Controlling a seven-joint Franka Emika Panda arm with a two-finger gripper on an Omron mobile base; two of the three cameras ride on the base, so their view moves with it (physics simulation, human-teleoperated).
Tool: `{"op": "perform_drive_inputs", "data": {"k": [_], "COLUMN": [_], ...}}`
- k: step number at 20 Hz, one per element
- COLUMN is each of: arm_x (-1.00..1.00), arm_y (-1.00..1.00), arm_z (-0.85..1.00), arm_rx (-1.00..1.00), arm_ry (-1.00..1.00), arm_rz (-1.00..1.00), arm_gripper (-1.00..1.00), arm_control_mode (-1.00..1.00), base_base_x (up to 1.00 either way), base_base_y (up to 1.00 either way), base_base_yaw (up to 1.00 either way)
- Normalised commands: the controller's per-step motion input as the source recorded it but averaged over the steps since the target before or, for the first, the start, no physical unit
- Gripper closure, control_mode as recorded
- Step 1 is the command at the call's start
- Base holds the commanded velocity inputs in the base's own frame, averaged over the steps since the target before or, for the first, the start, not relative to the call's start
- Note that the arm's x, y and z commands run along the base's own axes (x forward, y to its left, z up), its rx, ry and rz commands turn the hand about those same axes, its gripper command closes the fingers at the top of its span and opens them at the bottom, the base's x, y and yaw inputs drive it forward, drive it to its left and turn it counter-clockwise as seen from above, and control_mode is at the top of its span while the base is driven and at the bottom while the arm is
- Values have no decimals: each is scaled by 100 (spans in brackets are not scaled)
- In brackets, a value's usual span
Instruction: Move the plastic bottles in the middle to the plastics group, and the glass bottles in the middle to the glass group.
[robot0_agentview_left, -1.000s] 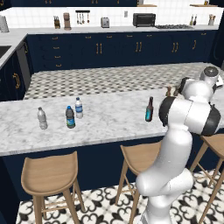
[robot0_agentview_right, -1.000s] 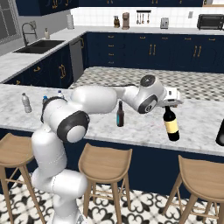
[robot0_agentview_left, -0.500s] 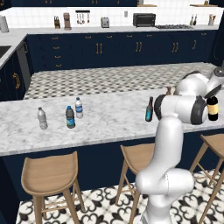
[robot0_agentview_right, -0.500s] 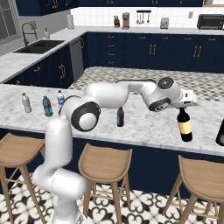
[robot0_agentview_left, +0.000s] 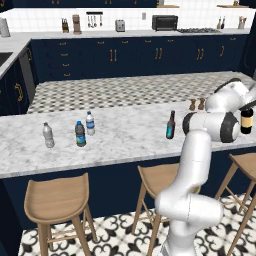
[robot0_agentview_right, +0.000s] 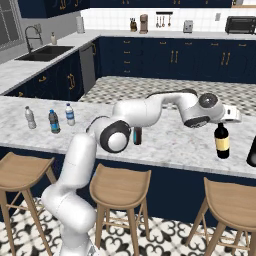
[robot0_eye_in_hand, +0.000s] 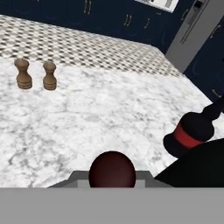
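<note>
The gripper (robot0_agentview_right: 223, 121) carries the wine bottle (robot0_agentview_right: 222, 141) by its neck, nearing the stubby bottles (robot0_eye_in_hand: 36, 75) — brown bottle (robot0_agentview_left: 171, 125) remains.

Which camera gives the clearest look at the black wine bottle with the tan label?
The right base view: the black wine bottle with the tan label shows whole, label facing, hanging from the hand. The left base view shows it partly behind the arm; the hand view shows just its rounded dark top.
</note>
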Motion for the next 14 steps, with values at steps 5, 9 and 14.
{"op": "perform_drive_inputs", "data": {"k": [5, 9, 14], "arm_x": [43, 45, 35], "arm_y": [-35, -26, -30], "arm_z": [-12, -26, -34], "arm_rx": [6, 4, 2], "arm_ry": [1, 4, 1], "arm_rz": [0, 0, 0], "arm_gripper": [100, 100, 100], "arm_control_mode": [-100, -100, -100], "base_base_x": [0, 0, 0], "base_base_y": [0, 0, 0], "base_base_yaw": [0, 0, 0]}}
